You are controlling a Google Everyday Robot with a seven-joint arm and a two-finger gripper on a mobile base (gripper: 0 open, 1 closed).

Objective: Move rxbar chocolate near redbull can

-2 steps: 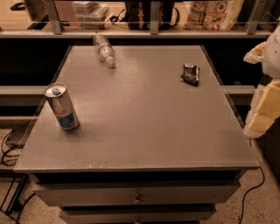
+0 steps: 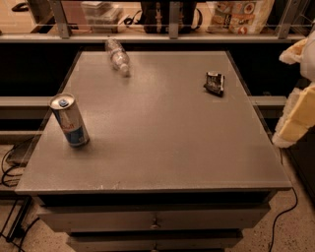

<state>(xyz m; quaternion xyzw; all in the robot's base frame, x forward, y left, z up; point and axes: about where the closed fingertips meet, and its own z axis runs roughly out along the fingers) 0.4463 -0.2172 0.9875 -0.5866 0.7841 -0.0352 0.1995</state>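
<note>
The rxbar chocolate [image 2: 215,82], a small flat black packet with white markings, lies on the grey table top [image 2: 162,133] at the far right. The redbull can [image 2: 69,120], silver and blue with a blue tab, stands upright near the table's left edge. They are far apart, on opposite sides of the table. My gripper [image 2: 298,88] shows as pale yellow-white parts at the right edge of the view. It is off the table's right side, right of and nearer than the packet, and touches nothing.
A clear plastic bottle [image 2: 118,56] lies on its side at the far left of the table. A rail and shelf with bags and boxes [image 2: 236,15] run behind the table. Drawers [image 2: 155,221] sit below the front edge. Cables [image 2: 10,162] lie on the floor at left.
</note>
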